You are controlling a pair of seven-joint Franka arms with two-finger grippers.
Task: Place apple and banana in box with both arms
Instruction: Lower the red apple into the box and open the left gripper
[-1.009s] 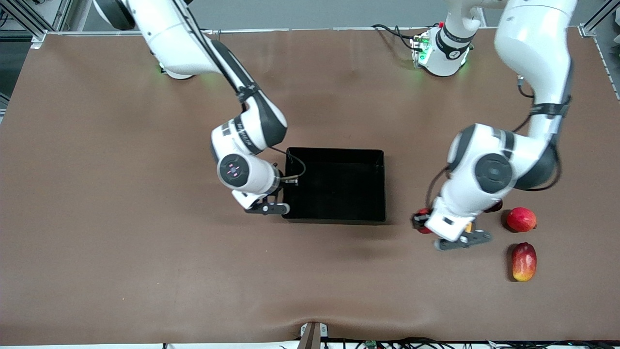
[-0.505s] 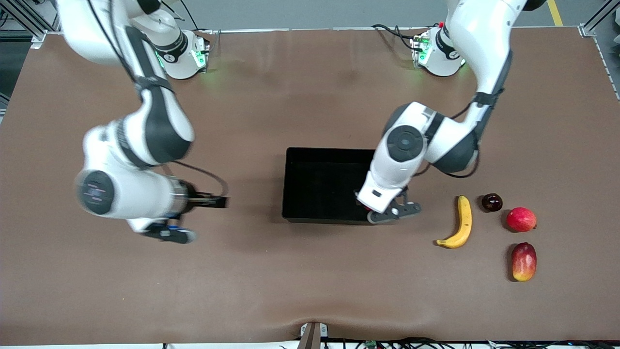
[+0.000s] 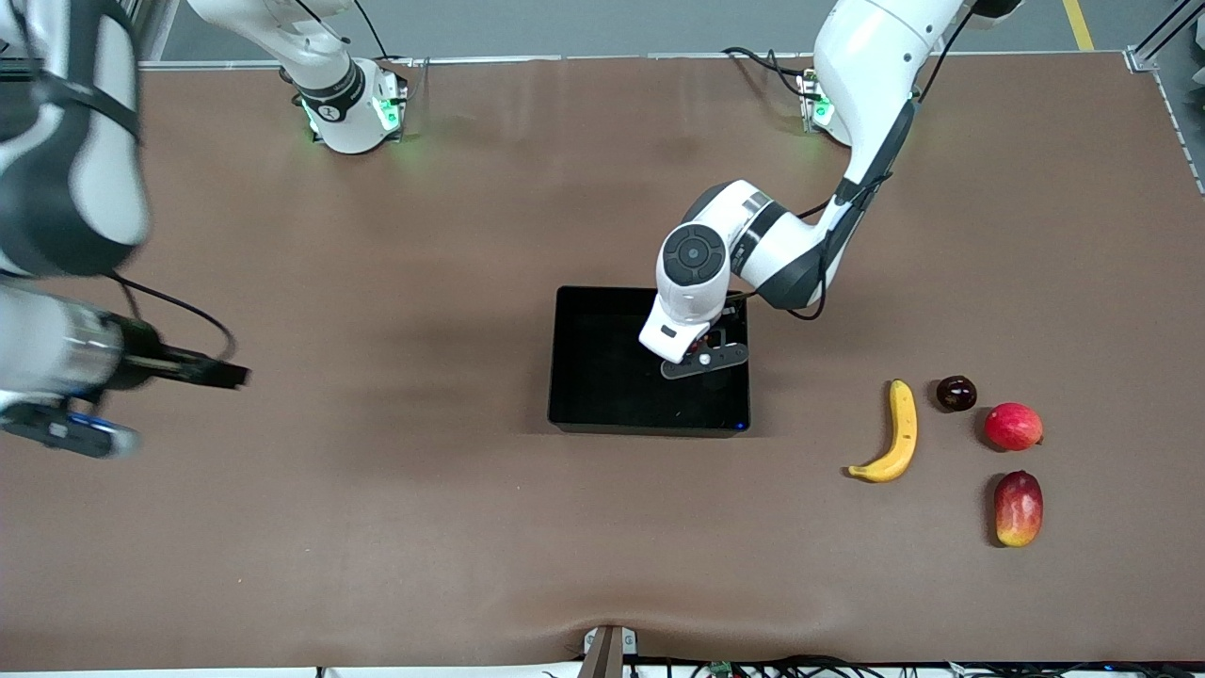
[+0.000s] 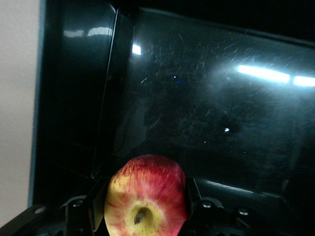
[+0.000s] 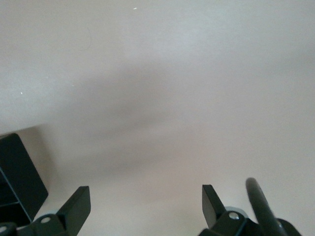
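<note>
My left gripper (image 3: 704, 356) is over the black box (image 3: 602, 386), at its end toward the left arm. It is shut on the apple (image 4: 145, 196), red with yellow streaks, stem dimple facing the wrist camera. The left wrist view shows the gripper (image 4: 142, 205) holding the apple above the box's glossy floor (image 4: 206, 98). In the front view the hand hides most of the apple. The banana (image 3: 899, 433) lies on the table toward the left arm's end. My right gripper (image 3: 75, 435) is open and empty above bare table at the right arm's end, also in its wrist view (image 5: 145, 201).
Beside the banana lie a dark round fruit (image 3: 955, 393), a pinkish-red round fruit (image 3: 1013, 426) and an oblong red-yellow fruit (image 3: 1018, 508). A corner of the box (image 5: 15, 172) shows in the right wrist view. The brown table (image 3: 377, 527) spreads wide around the box.
My left gripper carried the apple from beside the other fruits to over the box. My right arm swung away from the box toward its end of the table.
</note>
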